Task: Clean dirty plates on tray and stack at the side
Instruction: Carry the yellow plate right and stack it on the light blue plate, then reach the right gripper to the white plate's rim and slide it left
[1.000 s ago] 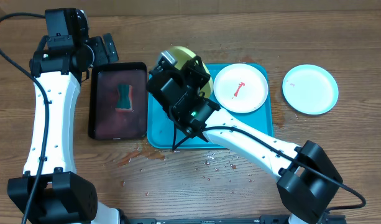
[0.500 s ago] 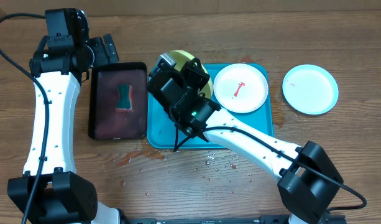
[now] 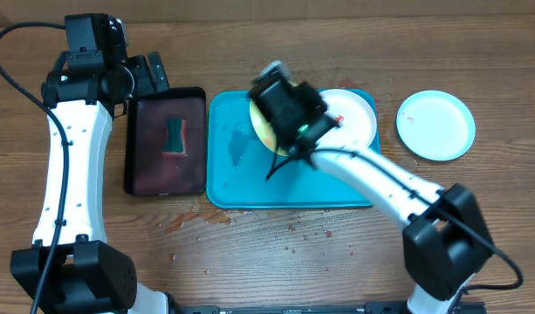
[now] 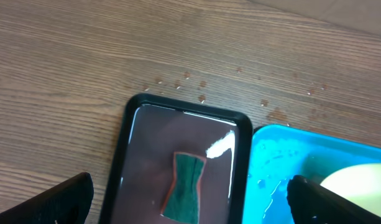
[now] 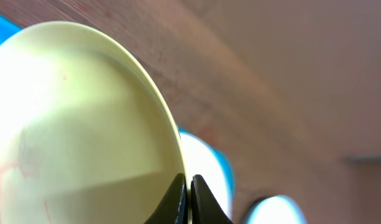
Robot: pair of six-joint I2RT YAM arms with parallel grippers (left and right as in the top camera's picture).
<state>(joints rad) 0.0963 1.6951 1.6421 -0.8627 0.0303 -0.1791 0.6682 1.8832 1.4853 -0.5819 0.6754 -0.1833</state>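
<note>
Above the tray (image 3: 236, 183), my right gripper (image 5: 186, 190) pinches the rim of the pale green plate (image 5: 84, 124); my left gripper (image 4: 190, 202) hangs wide open, empty.

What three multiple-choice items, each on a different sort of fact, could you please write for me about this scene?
1. Where does the light blue plate lie relative to the turquoise tray?
A. on it
B. on the table to its right
C. under it

2. What colour is the plate held by the right tool?
A. white
B. light blue
C. pale green

3. What state is the left tool in?
A. open and empty
B. shut on a plate
C. shut and empty

Answers:
1 B: the overhead view shows it on bare wood, apart from the tray's right rim.
2 C: the right wrist view shows the pale green plate pinched at its rim.
3 A: its fingers stand wide apart with nothing gripped.
</note>
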